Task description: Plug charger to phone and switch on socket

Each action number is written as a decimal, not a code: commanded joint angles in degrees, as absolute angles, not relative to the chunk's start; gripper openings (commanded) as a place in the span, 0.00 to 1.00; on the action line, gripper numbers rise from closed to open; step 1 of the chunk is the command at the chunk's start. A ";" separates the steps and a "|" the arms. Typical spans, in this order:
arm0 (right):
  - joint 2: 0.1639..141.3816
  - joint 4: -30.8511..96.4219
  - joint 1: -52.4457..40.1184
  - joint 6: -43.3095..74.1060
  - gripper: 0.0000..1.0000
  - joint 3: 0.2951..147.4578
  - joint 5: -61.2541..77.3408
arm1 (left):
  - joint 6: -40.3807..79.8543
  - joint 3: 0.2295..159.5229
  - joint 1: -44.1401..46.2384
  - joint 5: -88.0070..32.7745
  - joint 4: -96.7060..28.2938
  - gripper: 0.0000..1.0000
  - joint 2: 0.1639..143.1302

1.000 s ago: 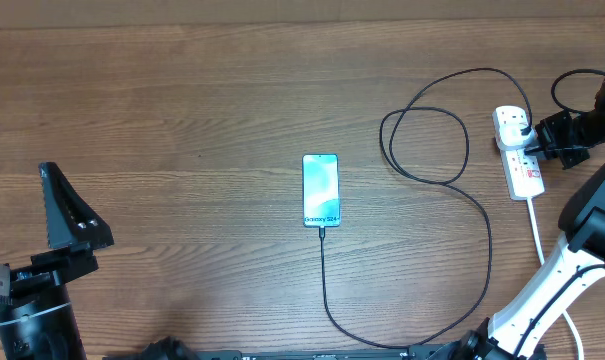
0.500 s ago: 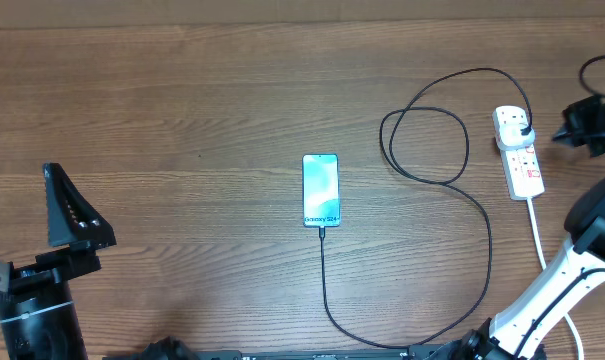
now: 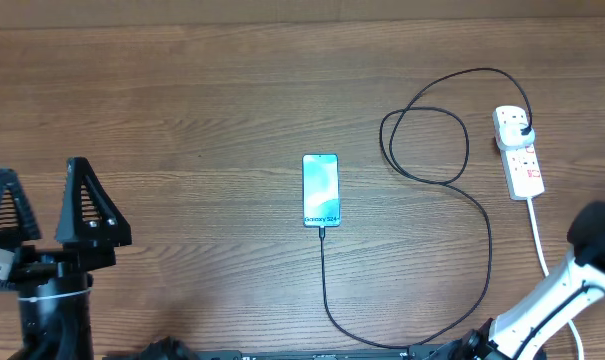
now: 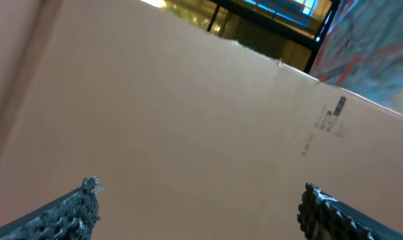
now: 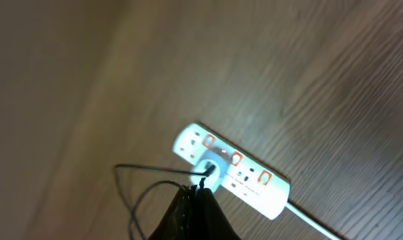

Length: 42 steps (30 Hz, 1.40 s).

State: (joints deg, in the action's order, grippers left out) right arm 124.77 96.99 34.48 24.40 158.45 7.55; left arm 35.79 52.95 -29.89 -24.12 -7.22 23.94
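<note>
The phone (image 3: 321,190) lies face up at mid-table, its screen glowing light blue. The charger (image 3: 479,215) runs from the phone's near end, curves right and loops up to its white plug (image 3: 523,128) in the white socket (image 3: 522,165). In the right wrist view my right gripper (image 5: 196,189) is shut and holds nothing. It hovers above the socket (image 5: 254,183), near where the thin black charger cable (image 5: 161,169) goes in. My left gripper (image 3: 44,210) stands open and empty at the near left, far from the phone. Its fingers (image 4: 74,207) face a cardboard wall.
The socket's thick white cord (image 3: 537,235) trails toward the near right edge. My right arm's white link (image 3: 542,300) rises at the near right corner. A brown cardboard wall (image 4: 201,100) fills the left wrist view.
My right arm has drawn back from the socket and its gripper has left the overhead view. My left gripper has turned, so both its fingers now show.
</note>
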 commanded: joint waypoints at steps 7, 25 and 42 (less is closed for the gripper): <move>98.89 97.06 34.63 23.73 0.04 161.23 9.17 | 33.76 51.77 -18.61 -23.33 -6.31 1.00 17.80; 63.24 97.06 25.41 20.93 0.04 143.98 17.28 | 23.90 51.77 -9.72 -10.76 -9.23 1.00 6.24; 41.17 97.06 9.04 16.01 0.04 122.96 15.94 | 22.70 51.77 -9.72 -7.03 -14.74 0.99 1.37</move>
State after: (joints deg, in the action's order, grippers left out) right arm 45.01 97.21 9.85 17.74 124.90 16.62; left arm 23.75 51.79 -10.09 -7.84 -14.46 2.24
